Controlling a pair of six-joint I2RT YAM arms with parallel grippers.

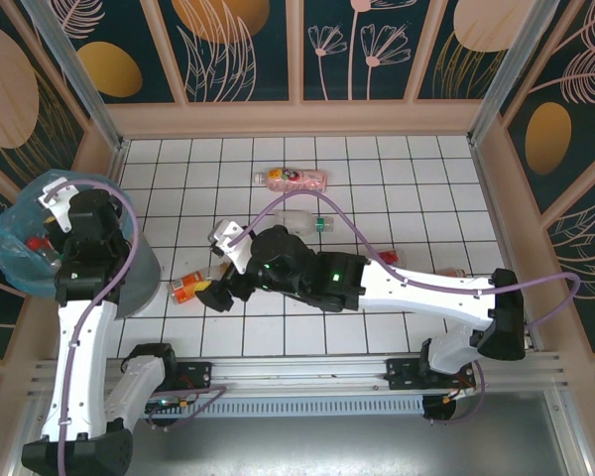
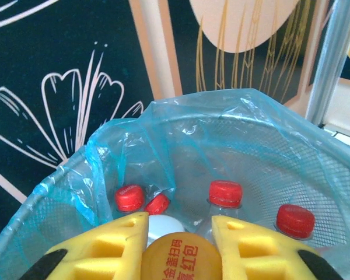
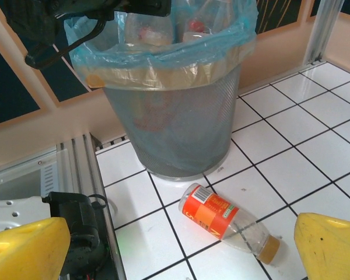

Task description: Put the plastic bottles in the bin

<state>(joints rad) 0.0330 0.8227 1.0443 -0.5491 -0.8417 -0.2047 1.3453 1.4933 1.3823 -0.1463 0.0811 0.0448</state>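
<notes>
My left gripper (image 2: 179, 223) hangs over the bin (image 2: 251, 99), a grey mesh one lined with a light-blue bag. Its yellow fingers (image 2: 114, 245) are closed on a plastic bottle with an orange cap (image 2: 182, 259). Below it, red-capped bottles (image 2: 225, 193) and a white cap (image 2: 163, 226) lie inside the bin. My right gripper (image 3: 181, 251) stands wide open high over the tiles. An orange-labelled bottle (image 3: 221, 217) lies on its side between and ahead of the fingers, beside the bin's base (image 3: 175, 116). From above, the right gripper (image 1: 213, 293) is beside this bottle (image 1: 186, 288).
A pink-labelled bottle (image 1: 293, 179) lies near the back wall, and a clear bottle with a green cap (image 1: 307, 221) lies behind my right arm. The aluminium rail (image 1: 307, 377) runs along the near edge. The left arm's base (image 3: 76, 224) sits close to my right gripper's left finger.
</notes>
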